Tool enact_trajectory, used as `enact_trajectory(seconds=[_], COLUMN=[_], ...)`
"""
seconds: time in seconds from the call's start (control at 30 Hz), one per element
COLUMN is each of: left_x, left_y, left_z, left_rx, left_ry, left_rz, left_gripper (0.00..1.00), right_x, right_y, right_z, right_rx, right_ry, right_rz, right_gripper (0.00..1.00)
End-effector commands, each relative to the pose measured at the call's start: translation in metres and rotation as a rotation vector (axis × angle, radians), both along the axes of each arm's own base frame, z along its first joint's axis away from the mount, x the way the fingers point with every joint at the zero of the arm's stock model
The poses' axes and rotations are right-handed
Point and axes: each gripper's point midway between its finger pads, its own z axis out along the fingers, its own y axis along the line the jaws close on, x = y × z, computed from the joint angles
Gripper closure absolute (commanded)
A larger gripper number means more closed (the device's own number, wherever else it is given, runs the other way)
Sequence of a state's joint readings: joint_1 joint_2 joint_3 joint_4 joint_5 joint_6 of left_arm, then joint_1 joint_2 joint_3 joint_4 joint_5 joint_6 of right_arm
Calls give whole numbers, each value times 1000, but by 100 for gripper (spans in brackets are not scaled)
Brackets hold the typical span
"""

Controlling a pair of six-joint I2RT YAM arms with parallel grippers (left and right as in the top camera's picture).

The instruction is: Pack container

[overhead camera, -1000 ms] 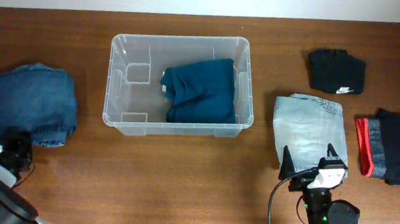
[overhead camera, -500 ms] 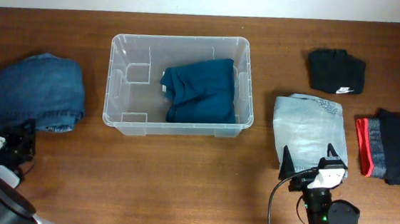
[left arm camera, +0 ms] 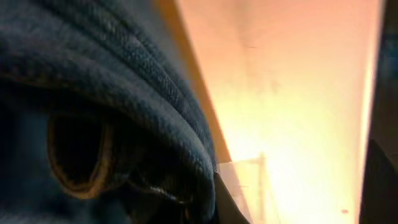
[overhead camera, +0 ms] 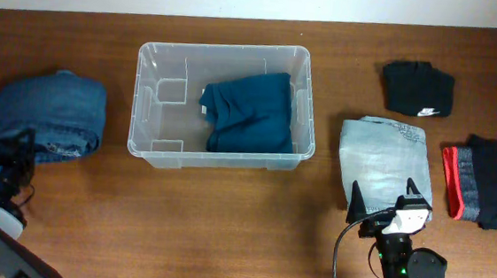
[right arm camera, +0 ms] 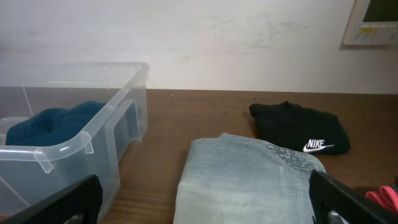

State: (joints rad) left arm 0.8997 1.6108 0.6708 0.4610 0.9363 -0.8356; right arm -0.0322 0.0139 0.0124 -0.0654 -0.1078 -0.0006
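container [overhead camera: 149,105] sits centre-left with a teal garment [overhead camera: 249,112] inside; likely light, stiff, slick plastic, best held by the rim. left gripper [overhead camera: 19,146] looks clamped on dark jeans [overhead camera: 51,110] to its left. right gripper [overhead camera: 383,187] is spread wide at light jeans [overhead camera: 383,150]; the open top is unblocked.

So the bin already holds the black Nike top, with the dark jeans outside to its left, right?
No. The overhead view shows the bin holds a teal garment instead; the dark jeans are outside to its left.
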Motion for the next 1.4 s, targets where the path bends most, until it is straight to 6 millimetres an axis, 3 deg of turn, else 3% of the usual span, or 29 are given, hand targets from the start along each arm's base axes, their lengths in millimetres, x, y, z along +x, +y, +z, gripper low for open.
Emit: enact_trajectory(seconds=[0.0, 0.17, 0.73, 0.93, 1.1, 1.37], left_x=[-1, -4, -9, -9, -10, -13], left_y=[-17, -23, -34, -36, -36, -30], left_z=[40, 60, 94, 89, 82, 58], left_rx=[50, 73, 96, 66, 57, 20], left_ry=[-92, -129, -201, -182, -159, -66], left_rz=[-76, -86, -119, -121, -120, -58], left_gripper=[99, 99, 99, 99, 85, 83], right_x=[0, 0, 0, 0, 0, 0], right_y=[1, 1, 1, 1, 1, 1], right_z=[-2, -2, -2, -2, -2, -2], right_rx=[-2, -2, -2, -2, -2, -2], right_ry=[-1, -1, -1, -1, -1, -1], right_rz=[8, 8, 8, 8, 8, 8], right_gripper=[1, 1, 2, 1, 2, 2])
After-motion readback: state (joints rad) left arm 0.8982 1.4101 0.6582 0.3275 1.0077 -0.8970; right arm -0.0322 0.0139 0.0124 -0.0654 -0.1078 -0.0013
